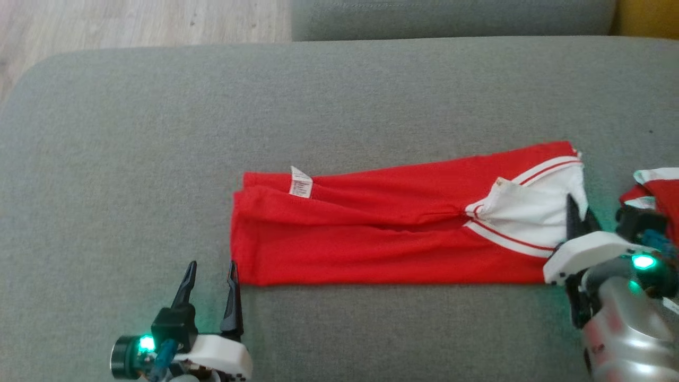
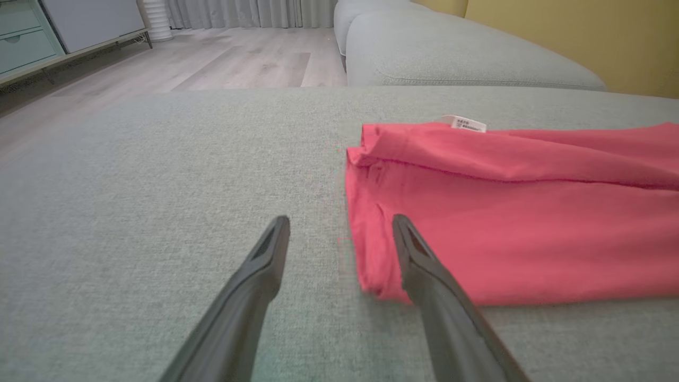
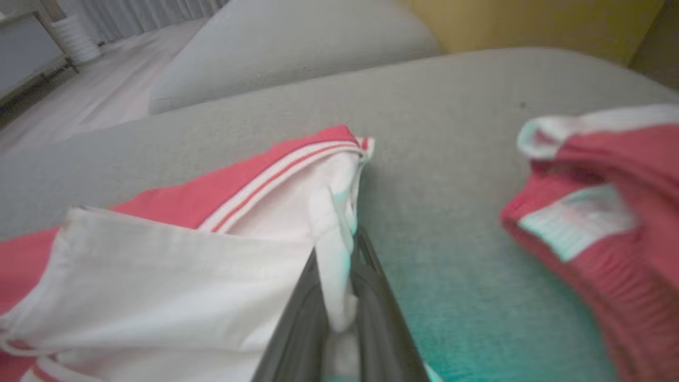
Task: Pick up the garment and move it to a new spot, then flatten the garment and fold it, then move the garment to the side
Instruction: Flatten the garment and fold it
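On the sofa (image 1: 132, 159) a red garment (image 1: 371, 239) lay folded in a strip, with another garment (image 1: 658, 196) to its right. The right gripper (image 3: 339, 260) had its jaws clamped on the strip's white end. The left gripper (image 1: 212, 265), jaws apart, hovered at its near-left corner.

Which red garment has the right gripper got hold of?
The long folded red-and-white garment, pinched at its white end by the right gripper; the crumpled red garment lies apart.

Grey sofa (image 1: 132, 132), pale wooden floor (image 1: 132, 21)
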